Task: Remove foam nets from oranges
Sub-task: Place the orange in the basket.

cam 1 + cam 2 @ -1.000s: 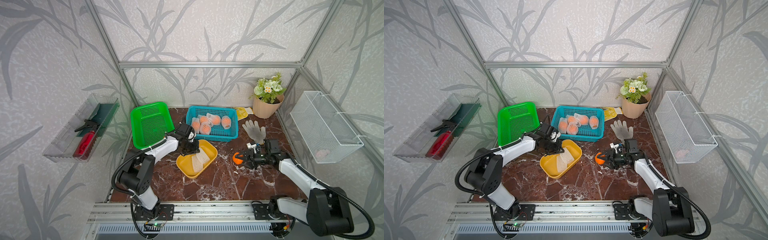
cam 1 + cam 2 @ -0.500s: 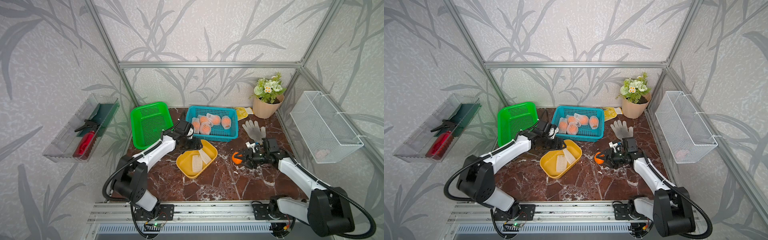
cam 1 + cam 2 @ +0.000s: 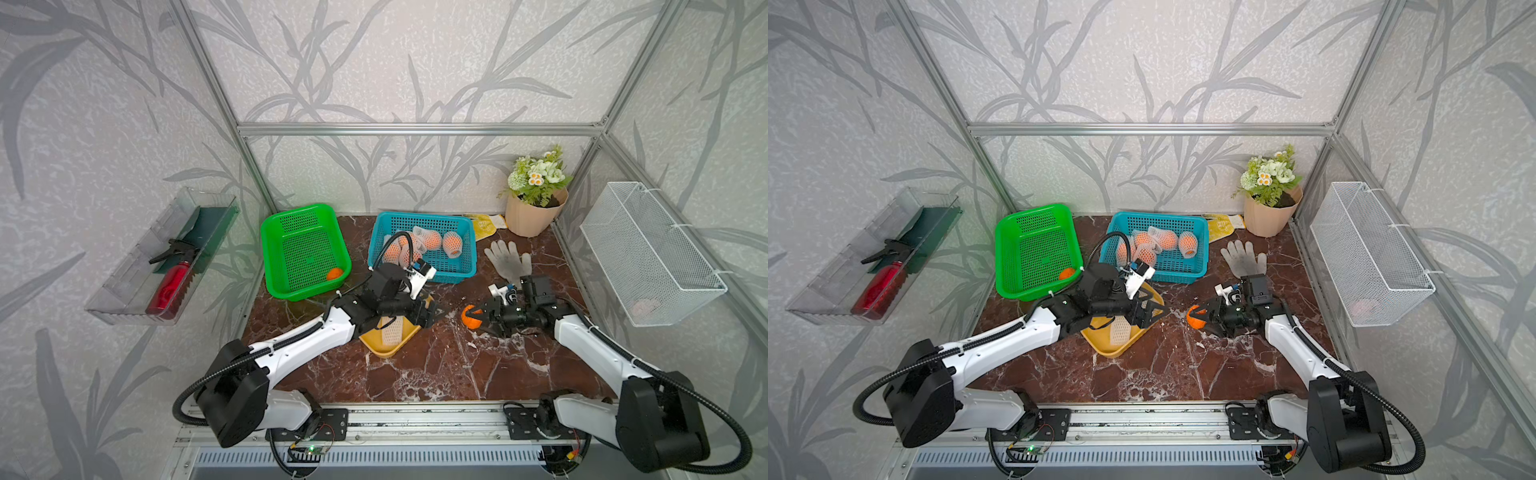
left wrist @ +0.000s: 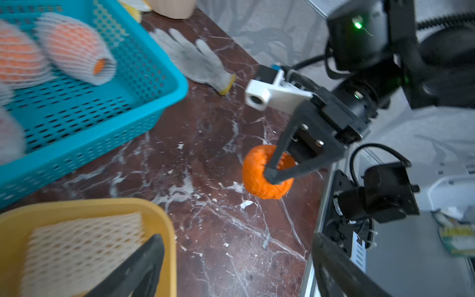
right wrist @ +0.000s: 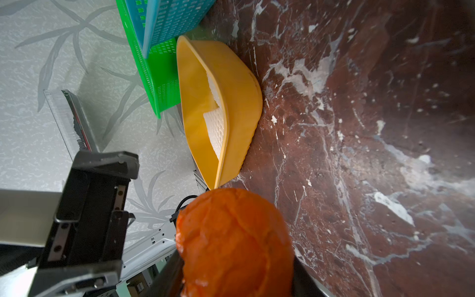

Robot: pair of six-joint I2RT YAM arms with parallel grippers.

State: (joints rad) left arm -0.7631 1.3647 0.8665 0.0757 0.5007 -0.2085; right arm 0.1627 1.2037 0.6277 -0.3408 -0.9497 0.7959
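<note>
My right gripper (image 3: 478, 318) (image 5: 235, 270) is shut on a bare orange (image 3: 470, 316) (image 3: 1195, 316) (image 4: 257, 177) (image 5: 234, 239), held well above the table. My left gripper (image 3: 428, 313) (image 3: 1152, 311) (image 4: 236, 237) is open and empty at the right end of the yellow tray (image 3: 384, 353) (image 4: 164, 213), facing the held orange. A flat foam net (image 3: 390, 330) (image 3: 1120, 330) (image 4: 77, 246) (image 5: 216, 128) lies in that tray. Several oranges in foam nets (image 3: 432, 239) (image 3: 1167, 240) (image 4: 74, 48) sit in the blue basket (image 3: 457, 276). One bare orange (image 3: 334, 273) (image 3: 1066, 273) lies in the green basket (image 3: 291, 249).
A white knit glove (image 3: 507, 259) lies just behind the right gripper. A flower pot (image 3: 534, 216) and a yellow packet (image 3: 484, 226) stand at the back right. A white wire basket (image 3: 648, 253) hangs on the right wall, a clear tray (image 3: 124, 286) with a red bottle on the left wall.
My left gripper has gone from shut to open and swung right across the yellow tray, toward the right gripper. The right gripper has kept its hold on the orange, nearly still.
</note>
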